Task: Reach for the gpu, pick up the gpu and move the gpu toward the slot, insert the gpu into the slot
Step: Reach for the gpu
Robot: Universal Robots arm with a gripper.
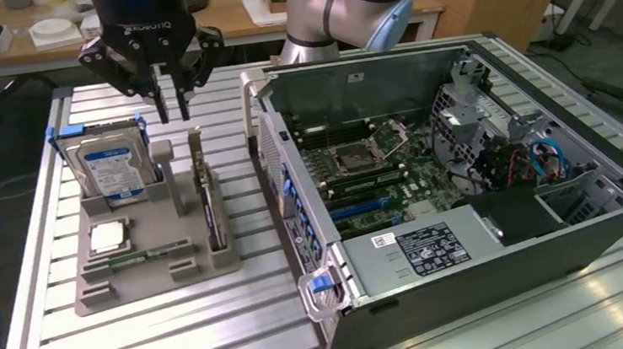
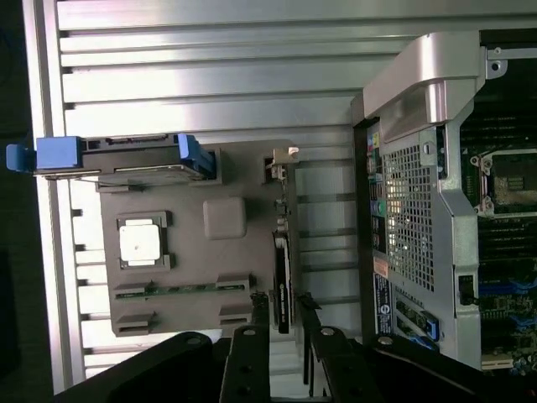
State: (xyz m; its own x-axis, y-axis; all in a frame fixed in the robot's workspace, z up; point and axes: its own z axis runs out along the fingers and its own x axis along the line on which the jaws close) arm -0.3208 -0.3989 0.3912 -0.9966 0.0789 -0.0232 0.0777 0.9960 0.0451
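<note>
Gripper [image 1: 171, 110] hovers above gpu [image 1: 210, 202], jaws a bit apart w/ nothing held. Gpu stands on edge in grey tray [image 1: 152, 281] (hard drive [image 1: 111, 167] alongside), near open PC case [image 1: 469, 296].

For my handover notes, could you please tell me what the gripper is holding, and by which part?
Nothing is held: the gripper hangs empty above the gpu.

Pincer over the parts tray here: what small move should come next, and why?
Probably opening the jaws wider. The pincer hangs only a bit open above the tray, and in the wrist view the gpu, standing on edge, lies between its fingers, so it looks lined up but not yet touching.
</note>
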